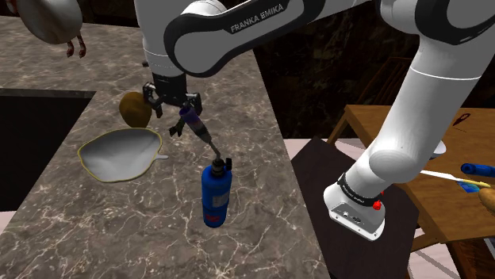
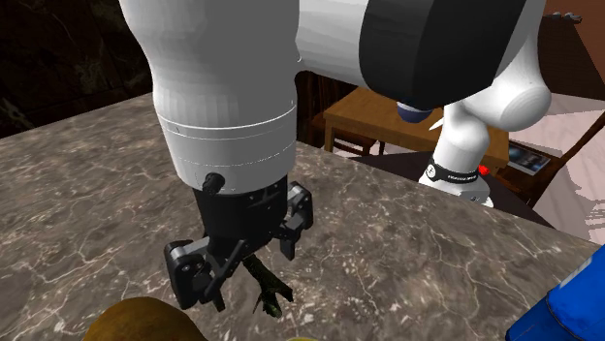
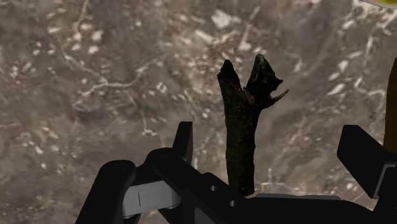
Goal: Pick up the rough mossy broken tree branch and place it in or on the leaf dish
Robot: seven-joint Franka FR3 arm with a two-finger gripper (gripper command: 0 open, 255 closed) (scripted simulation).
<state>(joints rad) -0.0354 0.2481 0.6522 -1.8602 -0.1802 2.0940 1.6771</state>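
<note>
A dark, rough branch (image 3: 240, 133) with a forked end stands between the fingers of my gripper (image 3: 273, 146). The fingers are wide apart and neither touches it. In the second exterior view the branch (image 2: 267, 289) slants down from under the gripper (image 2: 250, 276), fork end close to the marble counter (image 2: 407, 252). I cannot tell whether it rests on the counter. In the shoulder view the gripper (image 1: 173, 115) hovers just beyond the pale leaf-shaped dish (image 1: 119, 154), which has a yellowish rim and nothing in it.
A brown rounded lump (image 1: 135, 109) sits beside the gripper, at the dish's far edge. A blue canister with a nozzle (image 1: 216, 194) stands on the counter near the gripper. A dark sunken opening (image 1: 32, 143) cuts the counter at the shoulder view's left. A wooden table (image 1: 412, 131) stands past the counter's edge.
</note>
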